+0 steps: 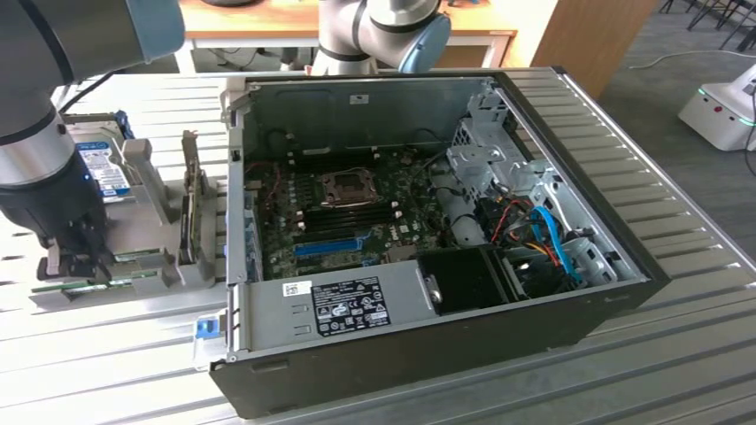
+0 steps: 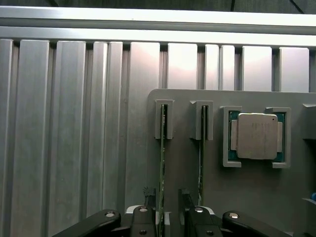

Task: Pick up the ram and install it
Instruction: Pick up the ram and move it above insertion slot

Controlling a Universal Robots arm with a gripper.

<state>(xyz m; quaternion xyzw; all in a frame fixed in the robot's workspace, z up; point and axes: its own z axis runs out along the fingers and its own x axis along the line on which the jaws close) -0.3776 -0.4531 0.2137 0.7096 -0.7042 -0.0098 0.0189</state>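
Two ram sticks stand on edge in a grey holder (image 2: 247,197). In the wrist view the nearer ram (image 2: 162,163) is a thin green line running from its end bracket down between my fingertips. The second stick (image 2: 201,153) stands parallel beside it. My gripper (image 2: 166,195) is open and straddles the first ram, one finger (image 2: 148,193) close on one side and the other further off. In the exterior view my gripper (image 1: 77,264) is low over the holder (image 1: 130,283) at that view's left, beside the open computer case (image 1: 426,221). Its black memory slots (image 1: 351,212) lie near the CPU socket (image 1: 349,184).
A processor chip (image 2: 256,136) sits in a pocket of the holder next to the sticks. A hard drive (image 1: 106,173) and an upright card (image 1: 191,208) stand in the fixture near my arm. A bright blue slot (image 1: 328,246) and blue cables (image 1: 555,235) are inside the case. Ribbed metal table (image 2: 64,138) lies all around.
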